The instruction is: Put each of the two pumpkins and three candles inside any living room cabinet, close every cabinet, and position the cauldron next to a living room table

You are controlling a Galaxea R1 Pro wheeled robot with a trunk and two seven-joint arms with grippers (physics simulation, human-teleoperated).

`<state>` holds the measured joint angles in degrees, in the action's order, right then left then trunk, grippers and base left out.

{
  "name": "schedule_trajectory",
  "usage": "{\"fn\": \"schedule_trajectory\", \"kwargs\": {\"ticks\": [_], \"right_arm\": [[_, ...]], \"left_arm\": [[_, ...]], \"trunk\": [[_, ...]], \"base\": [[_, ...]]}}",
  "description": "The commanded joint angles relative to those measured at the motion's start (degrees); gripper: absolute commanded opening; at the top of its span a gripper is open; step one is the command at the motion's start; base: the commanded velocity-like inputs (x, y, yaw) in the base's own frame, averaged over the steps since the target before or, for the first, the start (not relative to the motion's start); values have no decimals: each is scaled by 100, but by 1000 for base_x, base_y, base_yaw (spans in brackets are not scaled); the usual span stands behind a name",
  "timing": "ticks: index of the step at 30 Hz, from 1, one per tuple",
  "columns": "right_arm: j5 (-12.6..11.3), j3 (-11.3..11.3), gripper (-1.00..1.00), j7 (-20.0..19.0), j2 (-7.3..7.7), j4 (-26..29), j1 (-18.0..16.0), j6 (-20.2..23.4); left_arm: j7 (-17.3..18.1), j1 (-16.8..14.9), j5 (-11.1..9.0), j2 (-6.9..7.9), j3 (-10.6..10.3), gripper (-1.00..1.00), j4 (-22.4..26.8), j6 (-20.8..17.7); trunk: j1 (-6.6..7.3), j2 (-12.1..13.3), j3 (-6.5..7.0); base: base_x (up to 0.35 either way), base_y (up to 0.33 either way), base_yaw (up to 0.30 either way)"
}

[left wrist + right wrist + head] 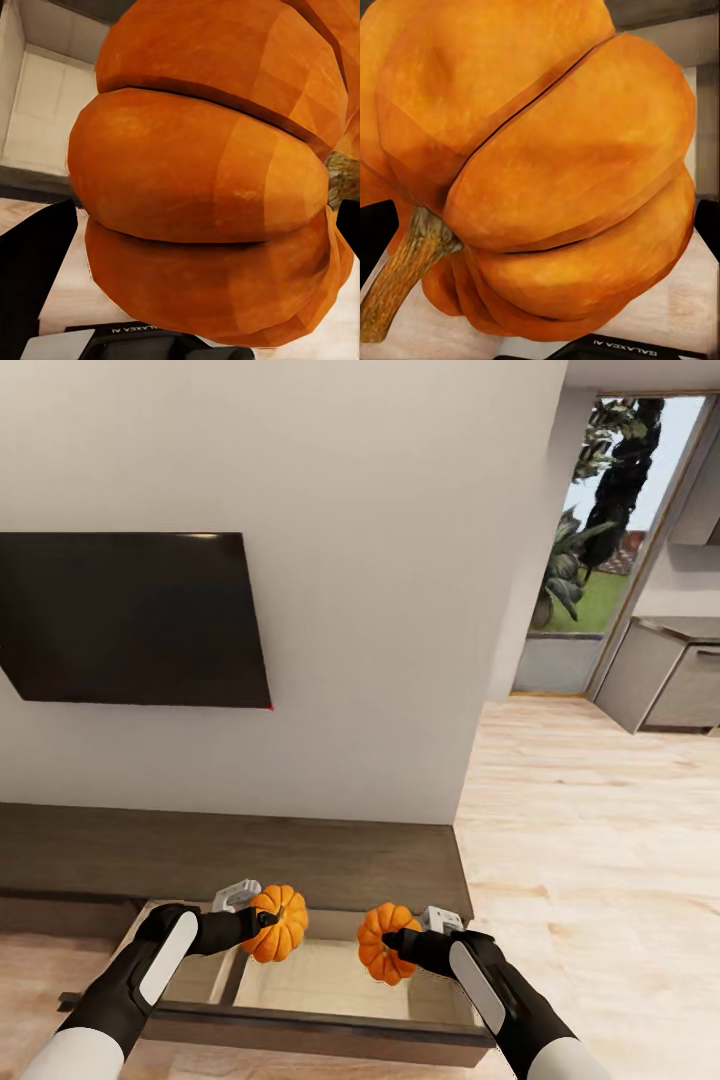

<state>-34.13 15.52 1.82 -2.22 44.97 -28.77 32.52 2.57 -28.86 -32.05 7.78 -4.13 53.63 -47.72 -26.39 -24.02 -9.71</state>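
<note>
Each tool grips a pumpkin, left (277, 923) at 11 o'clock, right (385, 943) at 1, above the cabinet's open drawer (330, 980) for dropping in.

Both arms enter from the bottom edge of the head view, forearms angled inward and up toward lower centre. Left gripper (262, 920) lower centre-left, fingers clamped on a pumpkin (278, 923). Right gripper (392, 940) lower centre-right, likewise clamped on another pumpkin (383, 943). Wrists roughly level

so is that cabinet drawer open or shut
Open. The drawer is pulled out from the cabinet, pale inside showing beneath both pumpkins.
</note>
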Motion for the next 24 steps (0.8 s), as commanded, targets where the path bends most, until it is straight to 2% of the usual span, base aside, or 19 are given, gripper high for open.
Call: {"fn": "schedule_trajectory", "kwargs": {"ticks": [1,7,17,24], "right_arm": [[-50,4,-100,20,1,7,-5,19],[-50,-4,-100,21,12,3,-5,26],[-50,-5,-100,20,20,3,-5,26],[-50,-5,-100,20,20,3,-5,26]], "left_arm": [[16,-5,0,4,-8,-100,7,-18],[16,-5,12,4,-3,-100,7,-18],[25,-5,14,4,8,-100,7,-18],[26,-5,8,4,11,-100,7,-19]], "trunk": [[-6,-12,-11],[-6,-12,-1],[-6,-12,65],[-6,-12,71]], "base": [[269,-182,0],[98,-68,-25],[4,-3,-170],[70,52,-23]]}}
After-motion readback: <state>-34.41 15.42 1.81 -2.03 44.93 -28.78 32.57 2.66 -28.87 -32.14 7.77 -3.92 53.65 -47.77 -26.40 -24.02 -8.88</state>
